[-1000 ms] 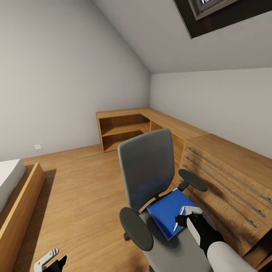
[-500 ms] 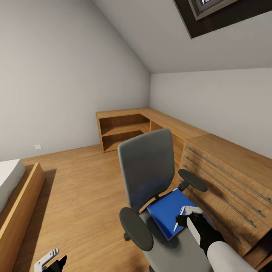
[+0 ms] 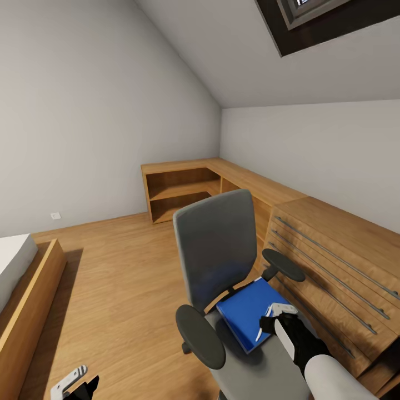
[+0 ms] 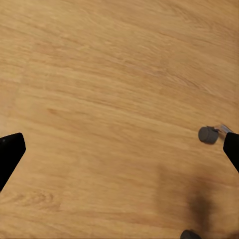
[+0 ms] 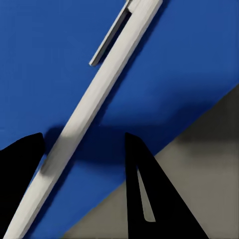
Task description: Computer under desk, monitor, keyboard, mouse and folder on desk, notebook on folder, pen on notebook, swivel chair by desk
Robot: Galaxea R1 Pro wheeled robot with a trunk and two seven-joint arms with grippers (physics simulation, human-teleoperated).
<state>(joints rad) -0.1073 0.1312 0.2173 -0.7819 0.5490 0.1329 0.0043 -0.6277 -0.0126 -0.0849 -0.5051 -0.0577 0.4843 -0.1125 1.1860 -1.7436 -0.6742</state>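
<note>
**Pen over the folder on the chair seat**

The right gripper (image 3: 270,318) hangs over the near right part of the swivel chair (image 3: 222,261), its fingers spread either side of the white pen (image 5: 94,104). Whether they press the pen yet I cannot tell. The blue folder (image 3: 250,311) lies flat on the seat beneath.

The pen looks light, stiff and smooth, so it may roll or slip; mid-barrel, below the clip, seems the best place to pinch.

The left gripper (image 4: 119,154) hangs spread above the wooden floor (image 4: 109,74).
</note>
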